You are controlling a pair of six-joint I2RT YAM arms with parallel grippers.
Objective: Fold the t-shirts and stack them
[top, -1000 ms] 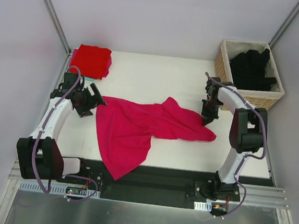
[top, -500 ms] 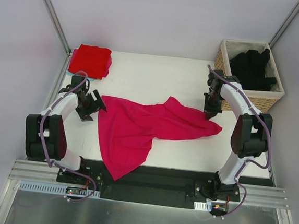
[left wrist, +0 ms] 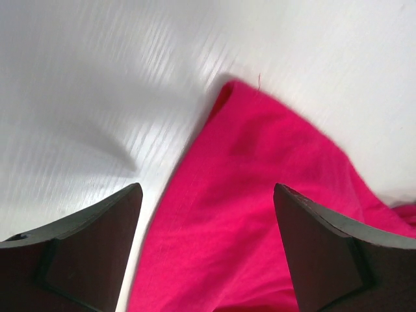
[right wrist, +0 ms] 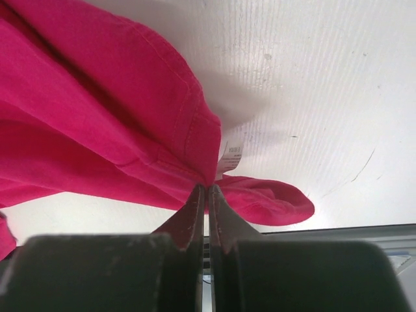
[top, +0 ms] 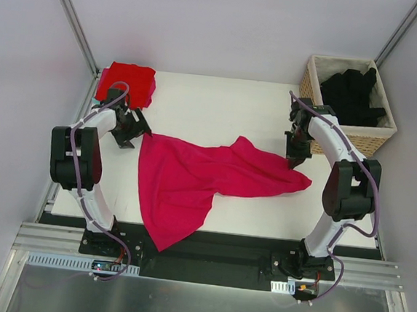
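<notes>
A red shirt (top: 127,83) is folded behind the left gripper (top: 132,131), which is held wide open and empty over the pink shirt (top: 192,176) spread on the white table (top: 220,106). Its hem, seemingly near the label (right wrist: 231,153), is pinched by the right gripper (top: 293,162).

A spread shirt (top: 192,180) lies on the table (top: 213,105), a folded shirt (top: 127,83) back left, a basket (top: 371,137) of shirts (top: 352,95) back right.
</notes>
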